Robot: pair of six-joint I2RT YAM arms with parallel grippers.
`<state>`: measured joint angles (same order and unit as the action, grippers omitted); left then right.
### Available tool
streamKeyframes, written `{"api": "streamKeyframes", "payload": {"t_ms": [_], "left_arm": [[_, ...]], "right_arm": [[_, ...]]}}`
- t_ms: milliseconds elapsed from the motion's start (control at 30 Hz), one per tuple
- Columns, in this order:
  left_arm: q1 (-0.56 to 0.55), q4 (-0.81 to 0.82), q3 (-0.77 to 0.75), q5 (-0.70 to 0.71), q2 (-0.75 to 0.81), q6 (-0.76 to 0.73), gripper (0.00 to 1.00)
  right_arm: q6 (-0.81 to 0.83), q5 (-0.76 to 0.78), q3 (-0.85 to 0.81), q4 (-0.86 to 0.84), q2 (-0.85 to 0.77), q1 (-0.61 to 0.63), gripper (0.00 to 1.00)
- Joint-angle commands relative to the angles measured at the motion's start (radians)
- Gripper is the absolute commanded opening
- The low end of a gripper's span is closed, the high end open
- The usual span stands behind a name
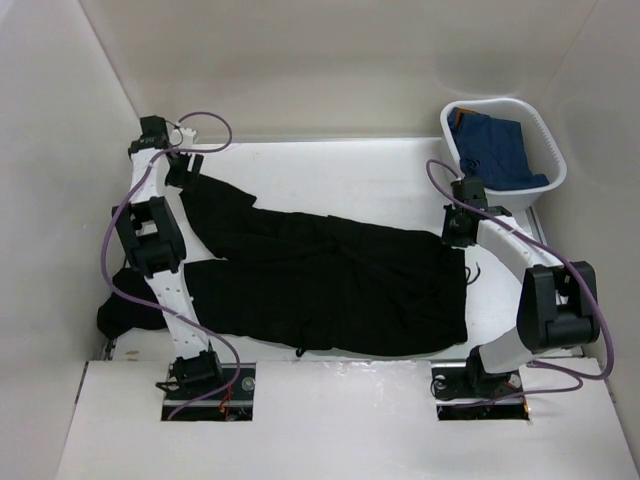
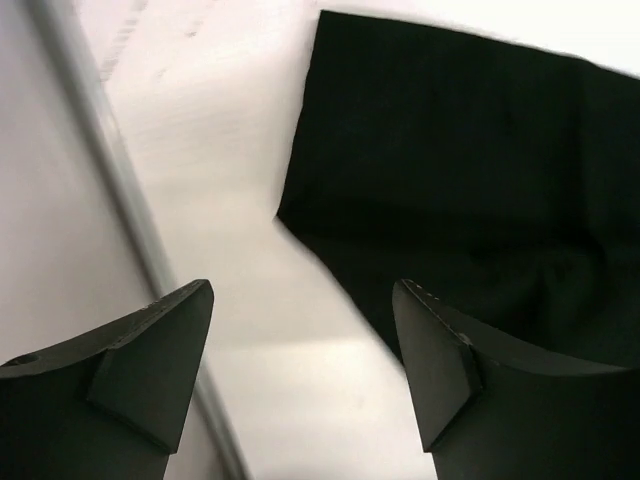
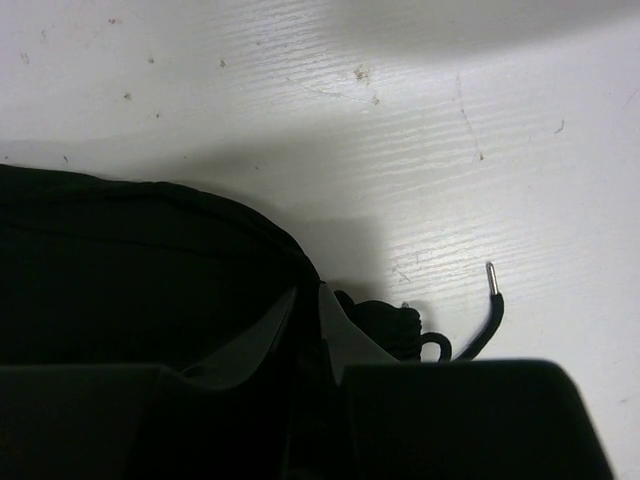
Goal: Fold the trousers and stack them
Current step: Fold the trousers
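From above, a white basket point(image 1: 545, 135) sits at the table's point(image 1: 350, 170) far right corner with a blue garment point(image 1: 495, 150) inside, well apart from the work. Purple cables point(image 1: 120, 230) loop along both arms. The left arm stretches over the lower leg and hides a strip of it. The left gripper point(image 1: 186, 172) hangs at the far left, at the end of the upper leg. The right gripper point(image 1: 458, 232) is at the waistband on the right. The trousers point(image 1: 330, 280) lie flat across the middle of the table, plain black, waist to the right. The legs run left and part slightly, and the lower leg's end reaches the table's left edge.

In the left wrist view, a pale wall runs down the left side. The left gripper point(image 2: 302, 290) stands wide with only bare table between its fingers. The trousers point(image 2: 450, 170) show a straight hem, smooth and matte, just beyond the right finger.

In the right wrist view, a black drawstring point(image 3: 492, 300) with a metal tip curls on the scuffed white table. The right gripper point(image 3: 308, 295) is narrow, its fingers nearly together at the rounded waistband edge of the trousers point(image 3: 130, 260). Whether cloth is pinched between them I cannot tell.
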<state>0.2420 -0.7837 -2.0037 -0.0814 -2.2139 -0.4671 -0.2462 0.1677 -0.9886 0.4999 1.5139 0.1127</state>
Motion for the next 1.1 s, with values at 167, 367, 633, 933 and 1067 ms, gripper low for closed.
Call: {"api": "streamKeyframes", "payload": {"t_ms": [167,367,633,933,1067], "left_arm": [[-0.046,0.115,-0.171,-0.08,-0.159,0.113,0.78],[-0.051,0.115,-0.29,0.131,-0.306,0.153,0.76],[-0.091,-0.13,-0.346,-0.029,-0.415,-0.025,0.49],[-0.07,0.037,-0.218,0.088,-0.27,0.005,0.0],[-0.024,0.054,-0.214,0.098,-0.187,0.035,0.0]], "right_arm": [[0.024,0.029,-0.03,-0.044,0.029,0.008,0.17],[0.021,0.041,-0.022,-0.038,0.011,0.008,0.17],[0.025,0.056,-0.05,-0.009,-0.003,-0.002,0.61],[0.079,0.118,-0.134,0.109,0.065,-0.001,0.89],[0.128,0.108,-0.139,0.181,0.141,-0.017,1.0]]}}
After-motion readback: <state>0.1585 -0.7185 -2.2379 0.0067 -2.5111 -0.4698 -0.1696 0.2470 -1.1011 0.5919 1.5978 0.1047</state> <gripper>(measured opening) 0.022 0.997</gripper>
